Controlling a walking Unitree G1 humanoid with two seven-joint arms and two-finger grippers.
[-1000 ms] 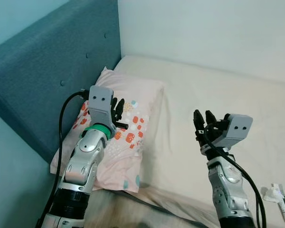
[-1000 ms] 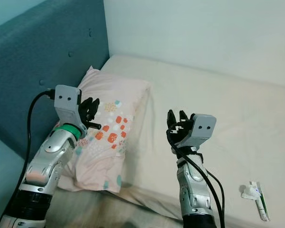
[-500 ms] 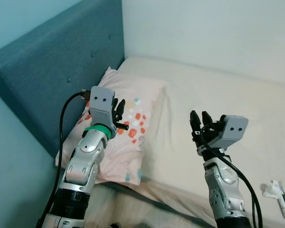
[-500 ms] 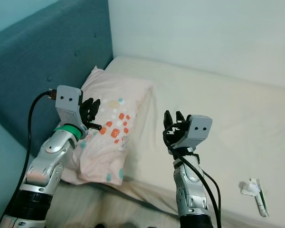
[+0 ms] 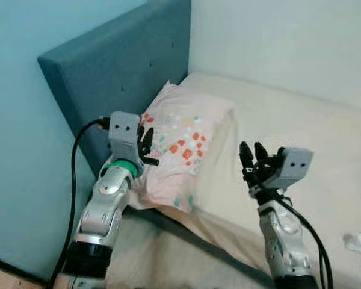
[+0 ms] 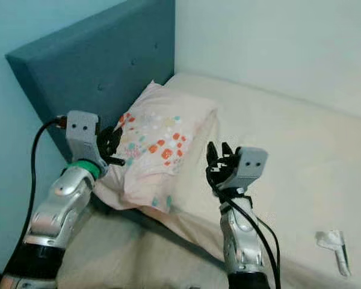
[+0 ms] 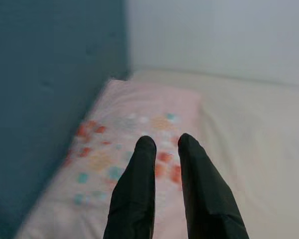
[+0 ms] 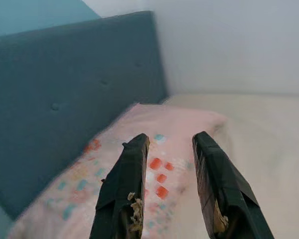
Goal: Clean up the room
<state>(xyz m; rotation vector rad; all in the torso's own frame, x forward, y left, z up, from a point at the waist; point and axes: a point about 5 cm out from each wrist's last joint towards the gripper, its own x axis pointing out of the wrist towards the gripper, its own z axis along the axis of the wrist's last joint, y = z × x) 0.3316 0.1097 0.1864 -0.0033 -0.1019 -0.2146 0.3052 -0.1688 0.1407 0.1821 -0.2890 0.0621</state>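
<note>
A pink pillow (image 5: 183,141) with orange and teal patches lies at the head of a cream bed (image 5: 301,120), leaning on the teal headboard (image 5: 126,66). My left gripper (image 5: 147,143) is raised just in front of the pillow's near corner; its fingers (image 7: 144,149) stand almost together with nothing between them. My right gripper (image 5: 251,150) is held up over the mattress to the right of the pillow, open and empty, its fingers (image 8: 134,154) pointing toward the pillow (image 8: 159,149). A small white wrapper (image 6: 334,244) lies on the bed at the far right.
A blue-green wall (image 5: 24,150) runs beside the headboard on the left, with a strip of floor (image 5: 6,280) at its foot. A pale wall (image 5: 277,42) backs the bed. The mattress's near edge (image 5: 168,253) is just below my arms.
The whole picture has shifted right, so the camera has turned; the headboard's end and the blue wall now show. Both arms hold the same raised pose.
</note>
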